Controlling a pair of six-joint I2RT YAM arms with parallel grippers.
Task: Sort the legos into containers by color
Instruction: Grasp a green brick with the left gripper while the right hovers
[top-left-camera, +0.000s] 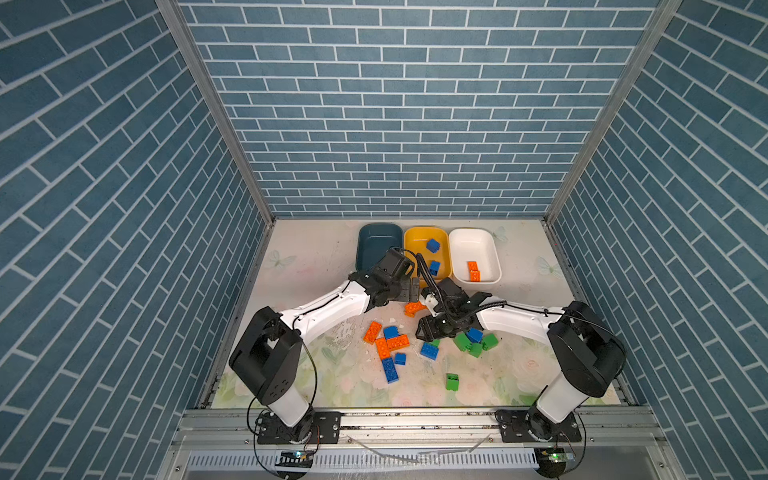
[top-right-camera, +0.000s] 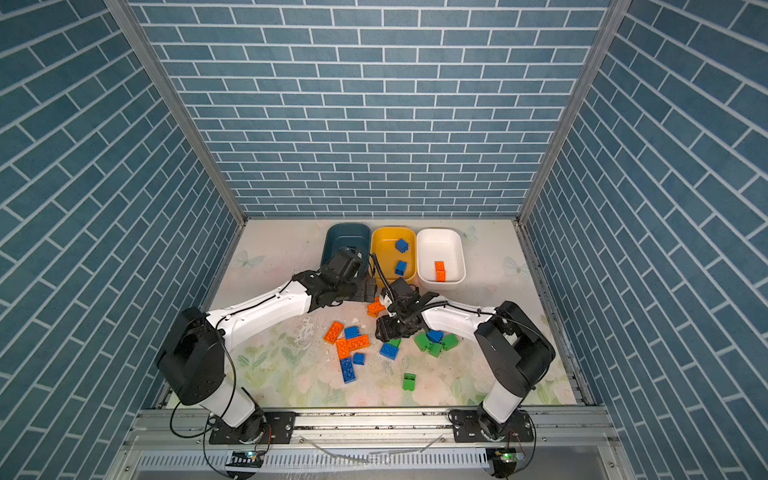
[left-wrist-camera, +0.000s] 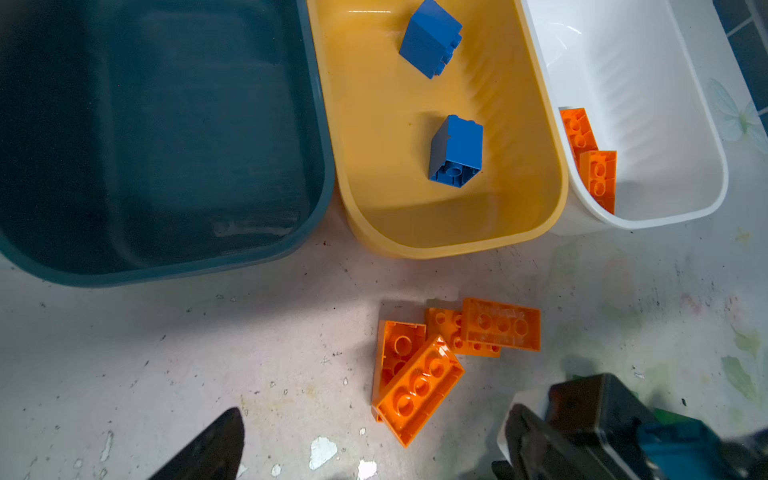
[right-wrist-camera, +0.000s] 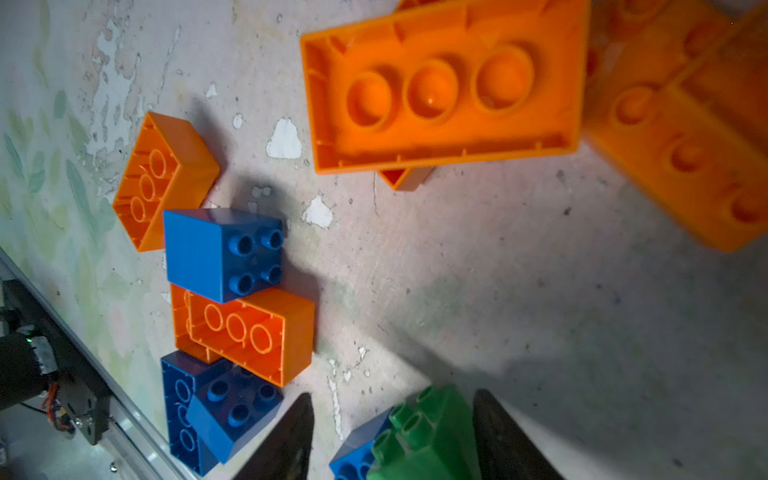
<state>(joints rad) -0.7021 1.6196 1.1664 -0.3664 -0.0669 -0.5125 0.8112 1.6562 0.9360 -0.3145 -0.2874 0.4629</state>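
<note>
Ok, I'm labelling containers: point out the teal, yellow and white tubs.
teal tub (left-wrist-camera: 166, 124): left wrist view, bare floor.
yellow tub (left-wrist-camera: 386, 166): left wrist view, bare floor.
white tub (left-wrist-camera: 648, 104): left wrist view, inner wall.

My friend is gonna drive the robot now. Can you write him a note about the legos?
Left gripper: open, empty, near the tubs.
Right gripper: jaws around a green brick, grip unclear.
Done: two blue bricks in the yellow tub, two orange bricks in the white tub.
Teal tub: nothing seen inside.
Left to do: loose bricks on the table, all three colours; greens probably go in teal.
</note>
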